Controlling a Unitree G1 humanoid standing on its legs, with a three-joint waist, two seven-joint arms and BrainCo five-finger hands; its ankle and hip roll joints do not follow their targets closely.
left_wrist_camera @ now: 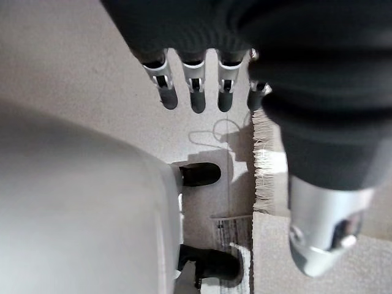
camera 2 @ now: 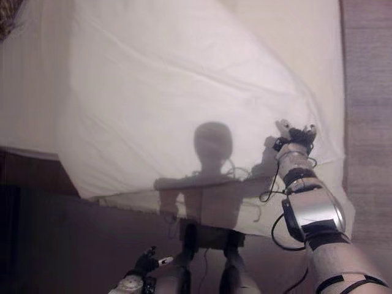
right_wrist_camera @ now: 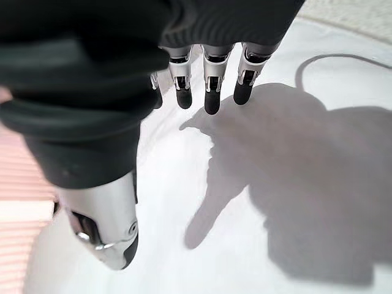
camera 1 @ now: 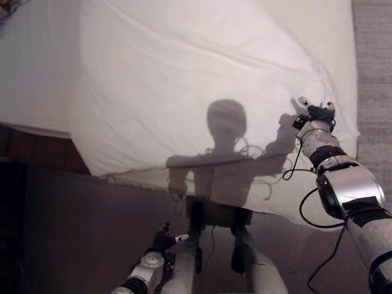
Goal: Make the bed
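Bed [camera 1: 306, 24] | sheet [camera 1: 184, 92] lies skewed, corner overhanging at 6 o'clock, unfinished | right hand [camera 1: 315, 113] released above sheet at 3 | left hand [camera 1: 164, 239] relaxed, empty, low at 6

A sheet [camera 1: 184, 79] lies spread over the bed [camera 1: 318, 24], its near edge hanging toward the floor [camera 1: 92, 220]. The right hand [camera 1: 315, 113] is over the sheet's near right corner. The left hand [camera 1: 165, 239] hangs low above the floor, before the bed.
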